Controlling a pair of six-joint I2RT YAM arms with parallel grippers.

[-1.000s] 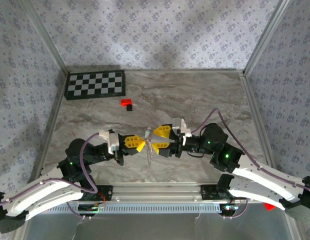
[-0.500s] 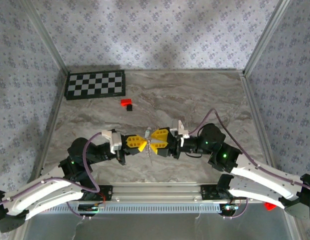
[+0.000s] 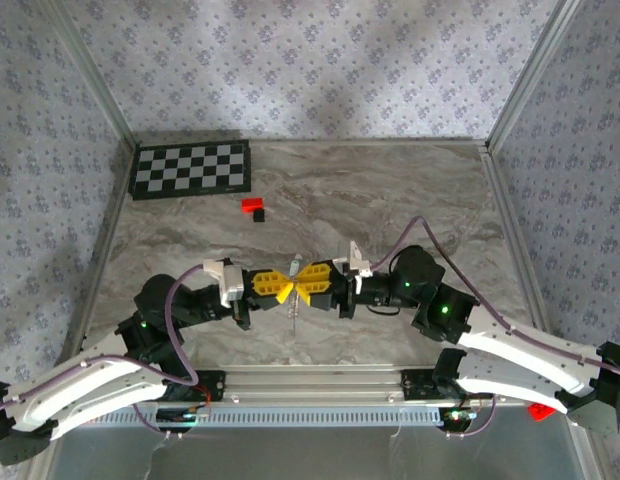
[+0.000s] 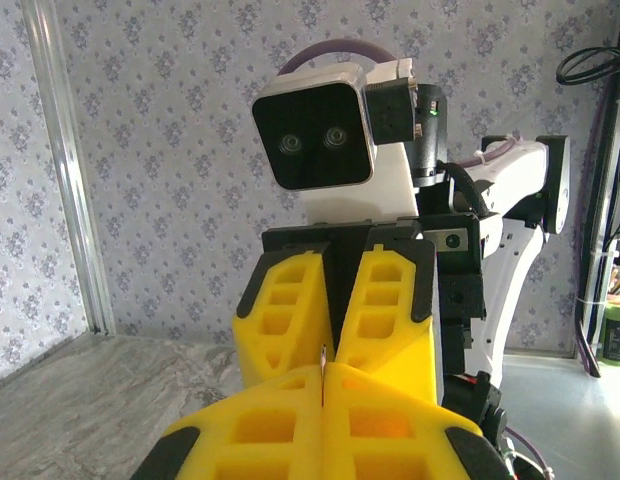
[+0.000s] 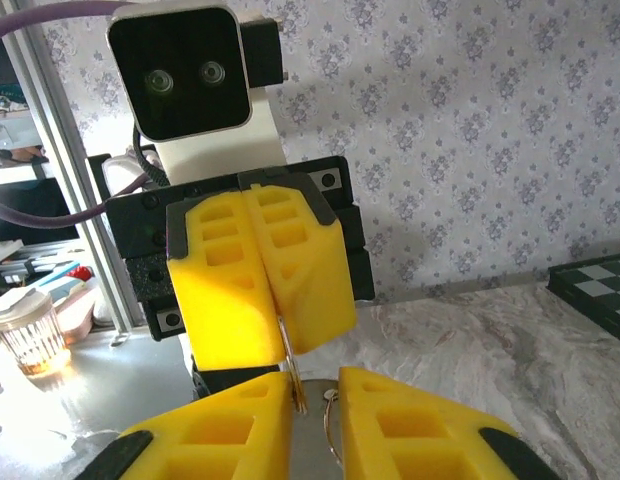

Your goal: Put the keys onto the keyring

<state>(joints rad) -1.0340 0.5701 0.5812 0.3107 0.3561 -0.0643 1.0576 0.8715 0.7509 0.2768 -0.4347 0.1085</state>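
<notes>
Your left tool (image 4: 321, 378) has its yellow fingers pressed tight together, and a thin flat silvery metal key (image 5: 289, 362) is pinched edge-on between their tips; in the left wrist view it shows as a bare sliver in the seam where the two pads meet. Your right tool (image 5: 313, 380) faces it tip to tip, almost touching, and its yellow fingers stand a narrow gap apart. In the right wrist view you can see the lower end of the key reaching down into that gap, close against the inner face of one finger, with nothing squeezed from both sides. A fine curved strand shows there too, lower in the same gap. From the overhead camera you can see both tools meeting nose to nose above the near middle of the grey marbled desk (image 3: 410, 190), each arm bent inward from its base at the front edge. A thin pale chain keyring (image 3: 291, 312) hangs straight down, limp, from the spot where the tools meet; from above you cannot tell whether its lower end touches the desk, or which tool bears it. Well apart from all this, toward the back of the desk, a small red-and-black block (image 3: 254, 208) lies flat, and behind it at the far left corner sits a black-and-white checkerboard panel (image 3: 190, 167).
</notes>
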